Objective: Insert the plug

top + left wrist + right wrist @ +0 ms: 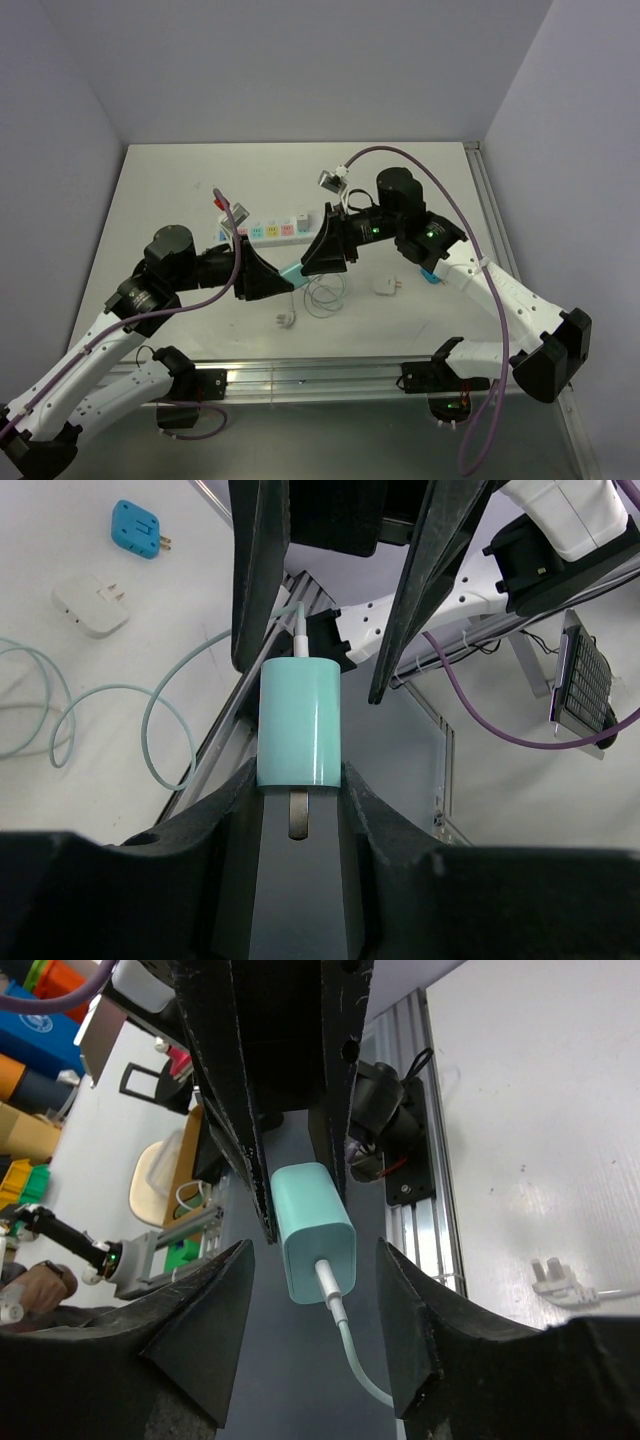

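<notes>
Mint-green rounded plastic charger plug (300,720) hangs in the air over the middle of the white table (180,180), on the near side of the long white power strip (268,230). The left gripper (300,785) is clamped on its prong end, with one metal blade showing between the fingers. I'd guess that leaves the cable end free for the other arm. The right gripper (315,1258) straddles that end with its fingers apart, not yet pressing the body, so this looks like a hand-over for a better pushing hold. The plug's pale green cable (347,1345) trails away. No tray or bin is about, and I can't make out whether the strip's sockets are occupied.
</notes>
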`<state>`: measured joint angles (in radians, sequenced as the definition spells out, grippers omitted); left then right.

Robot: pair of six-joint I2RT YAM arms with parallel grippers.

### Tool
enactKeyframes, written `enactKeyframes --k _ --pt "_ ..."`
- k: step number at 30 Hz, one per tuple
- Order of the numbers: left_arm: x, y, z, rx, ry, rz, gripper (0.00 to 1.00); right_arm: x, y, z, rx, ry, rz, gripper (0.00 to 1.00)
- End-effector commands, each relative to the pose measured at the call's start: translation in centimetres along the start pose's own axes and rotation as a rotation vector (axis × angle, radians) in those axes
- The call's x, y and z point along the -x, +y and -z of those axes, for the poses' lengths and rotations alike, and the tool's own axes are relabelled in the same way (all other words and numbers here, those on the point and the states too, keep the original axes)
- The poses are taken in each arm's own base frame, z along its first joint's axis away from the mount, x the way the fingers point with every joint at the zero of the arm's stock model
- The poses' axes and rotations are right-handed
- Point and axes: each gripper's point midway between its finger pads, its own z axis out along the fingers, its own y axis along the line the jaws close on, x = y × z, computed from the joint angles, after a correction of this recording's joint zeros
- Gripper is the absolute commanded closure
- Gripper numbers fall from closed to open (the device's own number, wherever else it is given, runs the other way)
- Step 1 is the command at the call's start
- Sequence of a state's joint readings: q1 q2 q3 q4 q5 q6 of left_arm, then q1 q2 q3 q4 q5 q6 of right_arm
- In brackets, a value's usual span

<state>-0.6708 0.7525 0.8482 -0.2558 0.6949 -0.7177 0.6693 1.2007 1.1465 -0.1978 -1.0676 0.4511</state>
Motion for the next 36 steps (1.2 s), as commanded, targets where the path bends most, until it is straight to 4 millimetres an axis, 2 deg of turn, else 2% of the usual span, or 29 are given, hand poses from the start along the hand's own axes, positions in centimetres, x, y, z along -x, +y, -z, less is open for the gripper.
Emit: enactKeyframes --k 1,9,14,22,31,36 --pt "1.0 -1.0 0.1 -0.049 -0.034 -0.07 1.0 1.3 1.7 -0.3 0.041 -0.009 0.037 0.42" --pt "1.0 -1.0 0.2 -0.047 -0.037 -0.081 1.0 0.1 2.7 -1.0 0.07 0.024 0.041 0.49" --pt "1.1 -1.1 0.3 -0.044 -0.036 -0.086 1.0 -0.3 2.1 -1.3 0.073 0.052 0.019 0.59" --pt "1.0 -0.9 0.3 -0.032 -0.041 -0.091 1.0 -0.7 2.4 -1.6 0.118 0.067 0.009 0.6" --pt "1.3 -0.7 0.5 -0.011 -0.056 -0.093 1.0 -1.3 2.4 -1.6 0.139 0.091 0.001 0.54" --pt "1.3 -0.6 0.5 -0.003 -0.061 -0.093 1.0 -1.6 2.8 -1.4 0.156 0.095 0.004 0.56"
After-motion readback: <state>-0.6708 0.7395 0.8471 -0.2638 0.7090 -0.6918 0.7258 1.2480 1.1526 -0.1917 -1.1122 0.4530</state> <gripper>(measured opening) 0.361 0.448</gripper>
